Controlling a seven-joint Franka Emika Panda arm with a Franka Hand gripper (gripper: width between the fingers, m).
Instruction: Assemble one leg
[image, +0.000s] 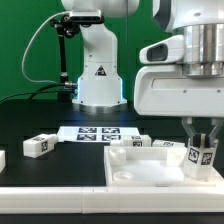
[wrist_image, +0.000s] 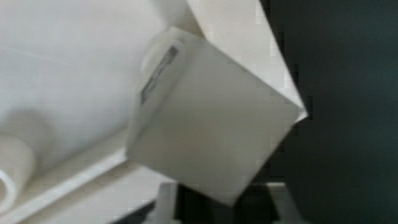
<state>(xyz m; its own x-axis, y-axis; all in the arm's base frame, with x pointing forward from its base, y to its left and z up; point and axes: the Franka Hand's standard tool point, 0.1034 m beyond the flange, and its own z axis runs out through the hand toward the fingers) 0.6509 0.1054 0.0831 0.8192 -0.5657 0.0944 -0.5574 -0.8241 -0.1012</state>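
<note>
**One leg up at the panel's corner, others loose on the table**

I see the leg (image: 201, 153) standing roughly upright over the exterior view's right corner of the panel, a black-and-white tag facing the camera. It is white, small and chunky. On my wrist view the leg (wrist_image: 214, 120) fills the middle as a plain white slab, tilted, edges blurred. Another leg (image: 38, 145) lies well apart on the dark table toward the exterior view's left, tag showing. Two more (image: 137, 142) lie just behind the panel.
</note>
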